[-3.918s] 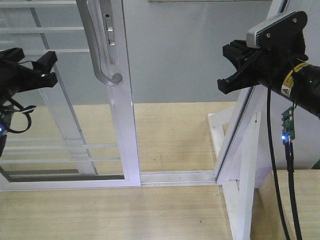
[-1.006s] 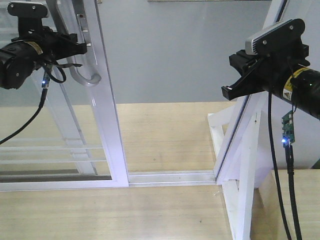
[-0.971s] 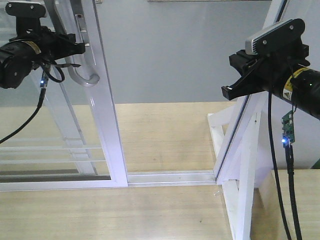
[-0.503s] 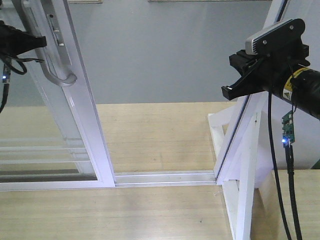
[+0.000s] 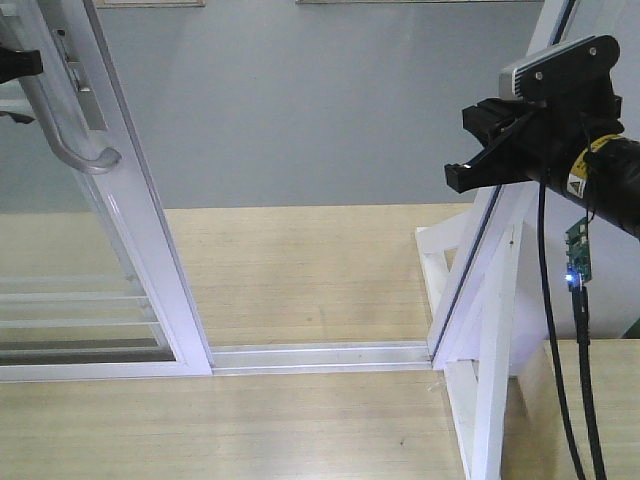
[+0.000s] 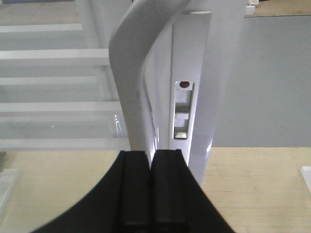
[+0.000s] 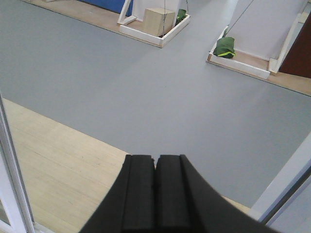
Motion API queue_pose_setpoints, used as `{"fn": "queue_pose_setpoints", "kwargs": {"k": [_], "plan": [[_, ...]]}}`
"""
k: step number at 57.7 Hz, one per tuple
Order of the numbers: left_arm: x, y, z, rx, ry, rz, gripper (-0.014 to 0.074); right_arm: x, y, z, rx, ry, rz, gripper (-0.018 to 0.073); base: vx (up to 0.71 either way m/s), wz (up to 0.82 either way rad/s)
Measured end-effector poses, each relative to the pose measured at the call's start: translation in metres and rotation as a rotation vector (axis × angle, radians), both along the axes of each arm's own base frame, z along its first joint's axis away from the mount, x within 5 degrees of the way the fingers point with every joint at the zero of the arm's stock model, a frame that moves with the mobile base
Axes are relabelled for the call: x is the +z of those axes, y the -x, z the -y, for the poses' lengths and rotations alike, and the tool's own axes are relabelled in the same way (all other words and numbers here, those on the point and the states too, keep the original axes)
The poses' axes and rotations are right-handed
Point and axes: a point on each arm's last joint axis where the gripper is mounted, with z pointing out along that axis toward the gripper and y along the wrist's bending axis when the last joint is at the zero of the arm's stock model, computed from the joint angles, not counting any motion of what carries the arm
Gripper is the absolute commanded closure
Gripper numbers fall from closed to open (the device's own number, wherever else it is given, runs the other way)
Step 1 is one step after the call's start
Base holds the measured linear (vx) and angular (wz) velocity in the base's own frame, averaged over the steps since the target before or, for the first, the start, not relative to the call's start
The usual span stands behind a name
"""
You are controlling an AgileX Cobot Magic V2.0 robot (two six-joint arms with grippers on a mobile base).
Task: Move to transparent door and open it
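Note:
The transparent door (image 5: 60, 260) stands at the left in the front view, slid aside, with a white frame edge (image 5: 150, 250) and a curved silver-grey handle (image 5: 82, 155). Only a black tip of my left gripper (image 5: 18, 62) shows, at the left edge beside the handle. In the left wrist view the left gripper (image 6: 150, 154) is shut, its tips right at the handle (image 6: 129, 73), next to the lock slot (image 6: 182, 109). My right gripper (image 5: 458, 177) is shut and empty, raised by the right door post; in the right wrist view the gripper (image 7: 155, 158) points at grey floor.
A white floor track (image 5: 320, 355) runs across the open doorway to a slanted white post and fixed frame (image 5: 480, 270) on the right. Beyond it lie pale wood and grey floor. Far off are white trays with a wooden box (image 7: 158, 19) and a green object (image 7: 224, 47).
The door has slid steadily to the left, widening the doorway. My left arm went left with the handle, now almost out of the front view. The right arm has barely moved.

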Motion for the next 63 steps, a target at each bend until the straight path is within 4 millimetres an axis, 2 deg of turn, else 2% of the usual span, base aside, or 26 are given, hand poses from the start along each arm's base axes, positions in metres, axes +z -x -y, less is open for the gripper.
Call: {"fn": "queue_pose_setpoints", "kwargs": {"k": [6, 14, 20, 26, 38, 47, 55, 63], "plan": [[-0.006, 0.024, 0.002, -0.008, 0.001, 0.011, 0.0603, 0.004, 0.003, 0.002, -0.014, -0.003, 0.000, 0.0565, 0.00, 0.00], [-0.021, 0.062, 0.005, -0.028, -0.001, 0.044, 0.0603, 0.019, 0.015, 0.008, -0.048, 0.002, 0.024, 0.0565, 0.00, 0.00], [-0.031, 0.092, 0.007, -0.036, -0.001, 0.062, 0.0603, 0.034, 0.032, 0.015, -0.075, 0.000, 0.056, 0.0565, 0.00, 0.00], [-0.044, 0.123, 0.008, -0.036, 0.004, 0.069, 0.0603, 0.037, 0.057, 0.021, -0.084, -0.015, 0.086, 0.0565, 0.00, 0.00], [-0.059, 0.184, 0.011, -0.026, 0.029, 0.144, 0.0603, 0.020, 0.122, 0.038, -0.105, -0.038, 0.131, 0.0565, 0.00, 0.00], [-0.062, 0.223, 0.014, -0.036, 0.035, 0.208, 0.0603, 0.007, 0.165, 0.054, -0.161, -0.043, 0.177, 0.0565, 0.00, 0.00], [-0.061, 0.248, 0.015, -0.042, 0.056, 0.254, 0.0603, -0.004, 0.191, 0.064, -0.203, -0.056, 0.220, 0.0564, 0.00, 0.00], [-0.061, 0.260, 0.014, -0.041, 0.061, 0.254, 0.0603, -0.004, 0.201, 0.066, -0.206, -0.075, 0.267, 0.0564, 0.00, 0.00]]}}
